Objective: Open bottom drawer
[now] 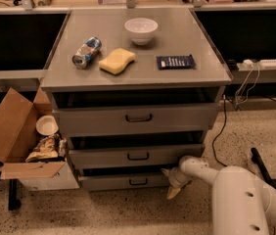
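End effector (170, 182) (low) beside bottom drawer (123, 181)

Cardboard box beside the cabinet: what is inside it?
In the brown cardboard box: a white round cup and a crumpled snack bag; anything beneath is covered. The gripper sits by the grey bottom drawer's right end.

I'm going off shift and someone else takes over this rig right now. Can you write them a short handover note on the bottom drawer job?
Gripper: low near the floor, at the right end of the bottom drawer front, fingers apart, holding nothing.
Bottom drawer: lowest of the cabinet's three. Its handle sits mid-front, left of the gripper, not grasped.
Done: the arm is at drawer height, and the drawer does not look pulled out.
Left: close on the drawer front's top edge at its right end, pull the drawer out.
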